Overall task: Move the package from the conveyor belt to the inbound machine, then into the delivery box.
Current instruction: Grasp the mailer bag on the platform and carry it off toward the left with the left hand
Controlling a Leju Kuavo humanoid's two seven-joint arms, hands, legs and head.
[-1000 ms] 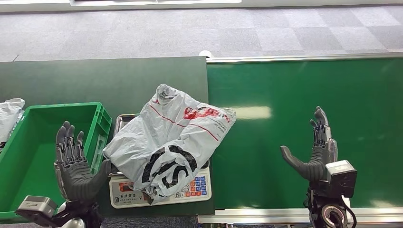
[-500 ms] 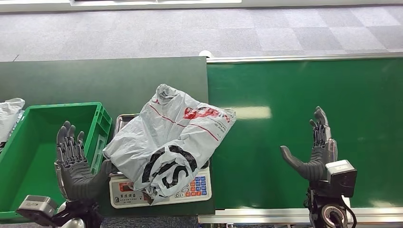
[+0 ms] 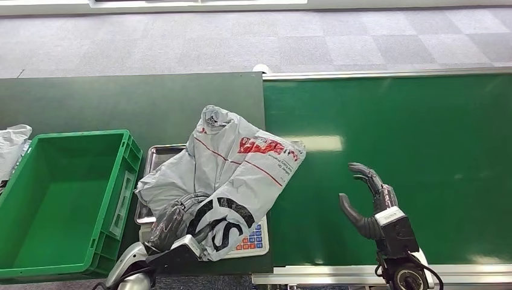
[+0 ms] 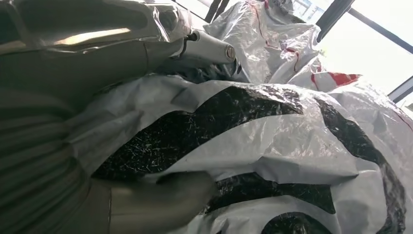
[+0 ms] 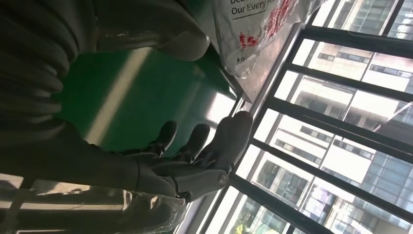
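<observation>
package (image 3: 232,175), crinkled glossy grey plastic, gripped by left hand (image 3: 172,220) fingers; right hand (image 3: 365,202) fingers half curled over smooth belt (image 3: 422,133).

— Head view, position?
— High, facing forward and down; takes in the conveyor belt (image 3: 386,163), the scale (image 3: 244,238) at its left end, the green crate (image 3: 36,199) and grey floor beyond.

— Left wrist view?
— Very close, pressed against the package (image 4: 272,141).

— Right wrist view?
— Close behind the right hand (image 5: 195,161), turned, over the belt toward windows.

— Shared?
— The package (image 3: 232,175) edge and belt.
</observation>
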